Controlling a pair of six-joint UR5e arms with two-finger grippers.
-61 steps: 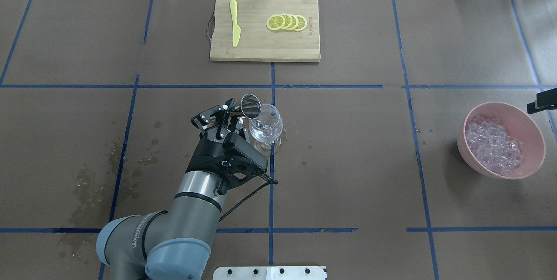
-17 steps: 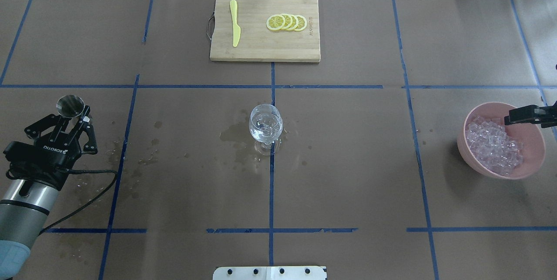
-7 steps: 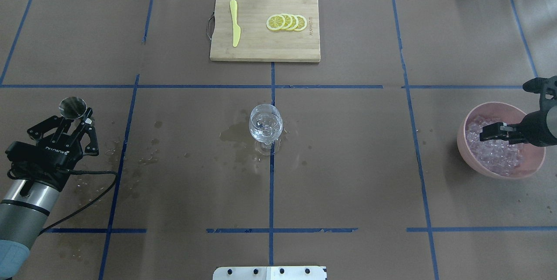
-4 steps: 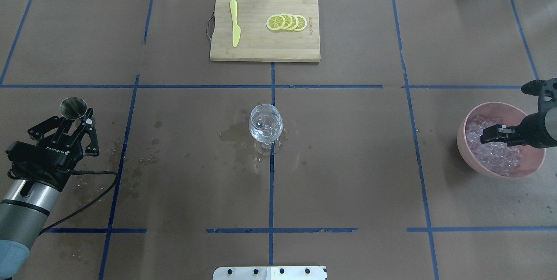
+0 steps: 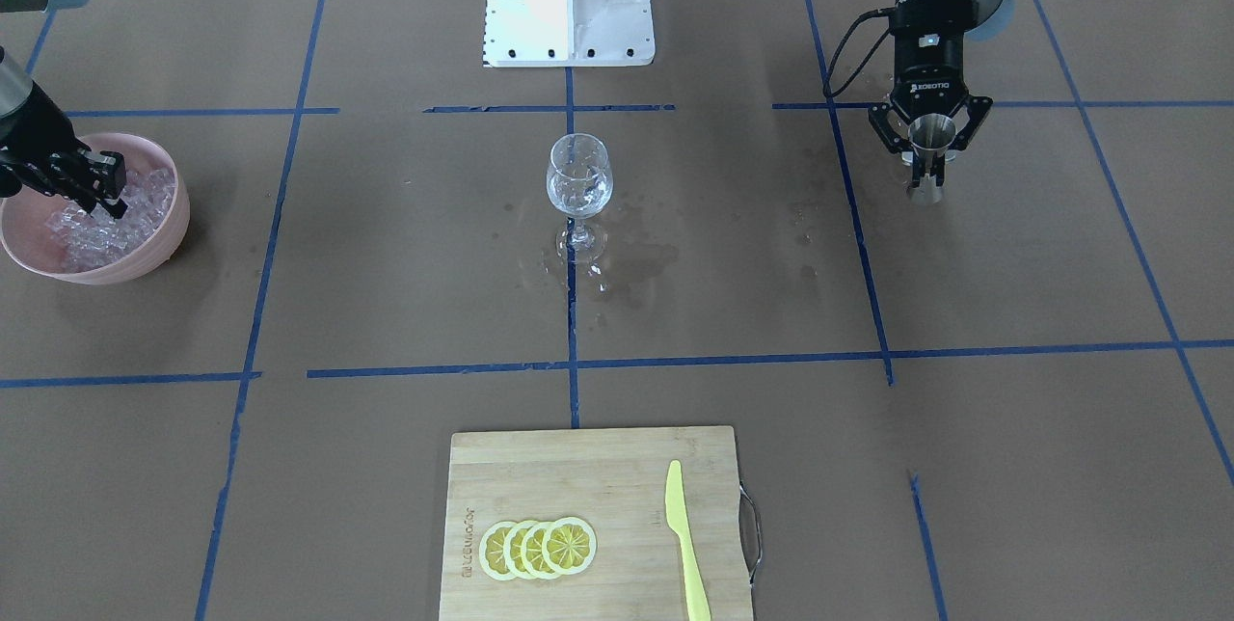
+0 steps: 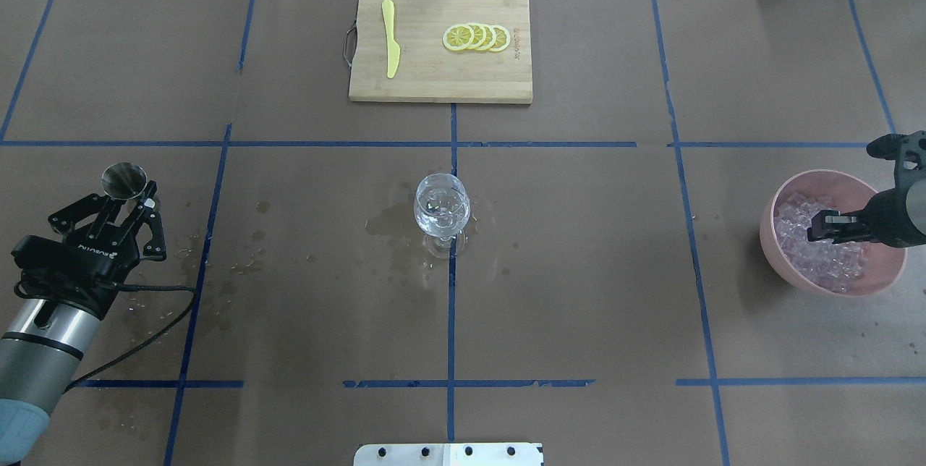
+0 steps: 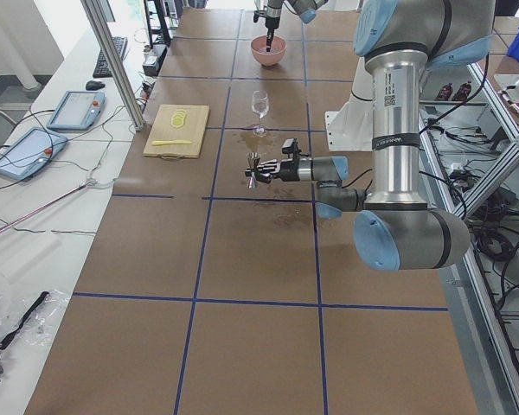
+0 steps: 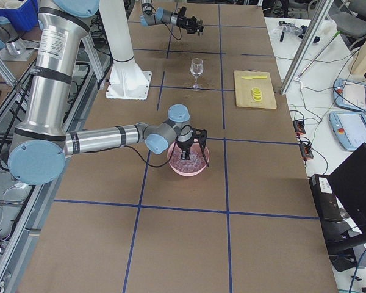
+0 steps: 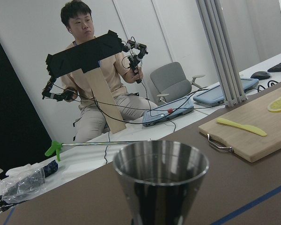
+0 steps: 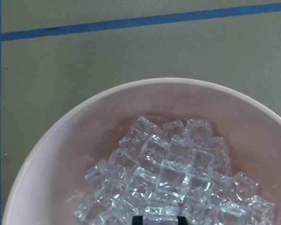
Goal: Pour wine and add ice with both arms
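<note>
**Pour finished, pick-up now under way**

Left gripper [image 6: 129,197] is off the glass [image 6: 441,209]: seconds ago it has the jigger [image 6: 124,179] tipped over the rim, now it's parked well out on the table's left side, jigger upright, fingers clamped on its waist. Left wrist view looks into the cup, no liquid visible

The wine [image 5: 578,201] is a small clear pool low in the glass, which stands at table centre on the tape line. Wet patch [image 6: 387,223] beside its foot, so some is on the paper

Right gripper [image 6: 816,229] is the real change: two seconds ago it's only reaching in over the rim of the pink bowl [image 6: 767,234], now its tips are down in the heap of ice [image 10: 164,178]. Fingers look close together, but the wrist view shows just a black fingertip on each side of one cube, so I can't tell if it's gripping a cube or only pressing on the pile

My read: pour step finished, ice step just starting. All ice I can see is in the bowl, none made out in the glass. Next needs a confirmed hold on one cube, a lift clear of the rim and a long carry to the glass; slick cube, easy to drop
</note>
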